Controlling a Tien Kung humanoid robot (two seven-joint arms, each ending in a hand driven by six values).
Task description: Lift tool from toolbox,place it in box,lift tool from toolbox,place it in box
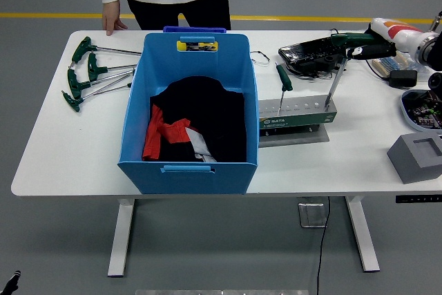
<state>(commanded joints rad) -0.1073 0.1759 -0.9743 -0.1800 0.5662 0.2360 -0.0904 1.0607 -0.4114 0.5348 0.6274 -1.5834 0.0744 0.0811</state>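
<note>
The robot's right hand (345, 51) is clamped on the green T-handle wrench (340, 68), whose shaft stands tilted in the grey metal toolbox rack (298, 113). Just left sits the blue plastic box (242, 101).

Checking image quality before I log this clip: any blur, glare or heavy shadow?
Head view: evenly lit and sharp; soft shadows only, under the green tool rack and inside the blue box; no glare on the white table; contents of the box stay dark.

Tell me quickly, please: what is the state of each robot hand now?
Left hand: only a dark fingertip in view, at the bottom left corner.
Right hand: closed on the green handle of the T-handle wrench standing in the tool holder.
</note>
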